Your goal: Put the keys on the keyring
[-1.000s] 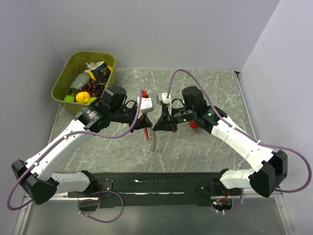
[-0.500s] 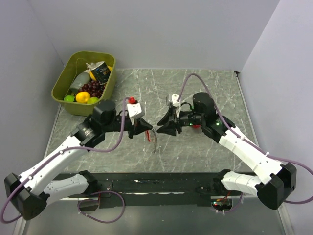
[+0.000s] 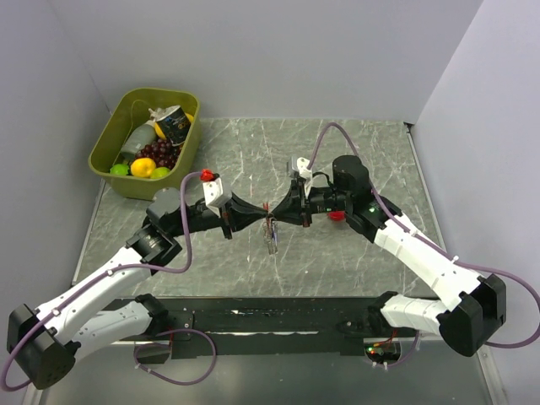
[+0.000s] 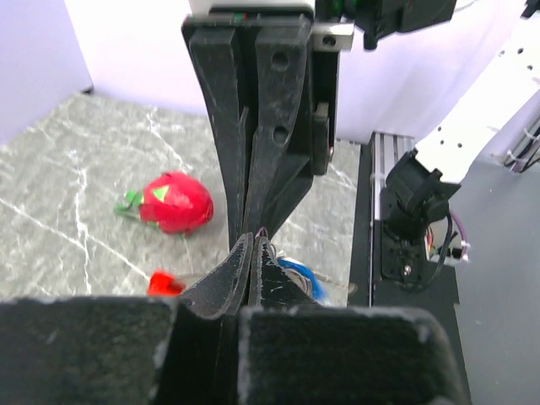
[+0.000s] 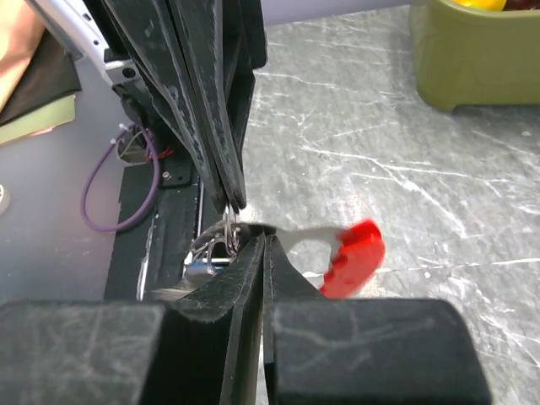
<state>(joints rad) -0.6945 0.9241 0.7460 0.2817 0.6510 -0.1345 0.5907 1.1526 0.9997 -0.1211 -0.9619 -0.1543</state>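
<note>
Evidently, the keyring (image 3: 271, 234) is being held taut above the counter (image 3: 354, 156): its rings are being pinched by the clenched left claw (image 3: 260, 211) and its red-ended piece by the clenched right claw (image 3: 275, 211), probably to steady it for threading.

Top view | grey-green marbled tabletop (image 3: 354, 143) fills the centre of the frame | plain pale lavender walls (image 3: 278, 51) close it in at rear, left and right | black rail (image 3: 270, 321) spans the lower edge | light even and soft
</note>
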